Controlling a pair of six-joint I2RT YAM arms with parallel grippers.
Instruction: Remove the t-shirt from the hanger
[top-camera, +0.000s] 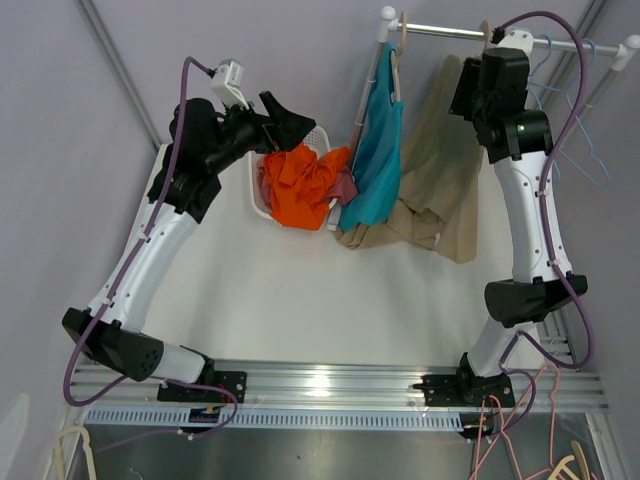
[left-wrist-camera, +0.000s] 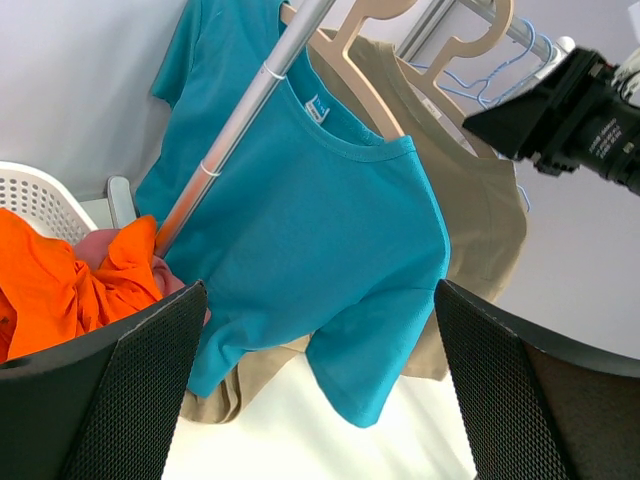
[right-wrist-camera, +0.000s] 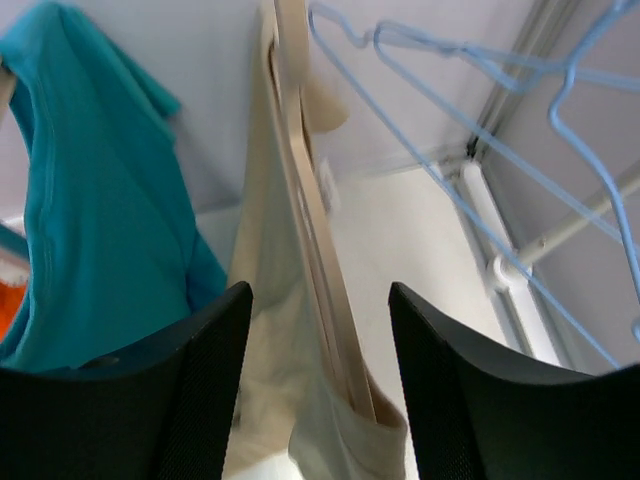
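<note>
The beige t-shirt (top-camera: 440, 190) is still hung on its wooden hanger (right-wrist-camera: 315, 230) at one o'clock; removal is judged barely begun. The right gripper (right-wrist-camera: 320, 295) is parted astride that hanger, gripping nothing. The left gripper (left-wrist-camera: 320, 290) is spread wide, empty, at eleven o'clock.

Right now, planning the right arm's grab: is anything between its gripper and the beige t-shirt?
Nothing visible: the right gripper stands open around the beige t-shirt and its wooden hanger; the teal t-shirt hangs aside.
</note>
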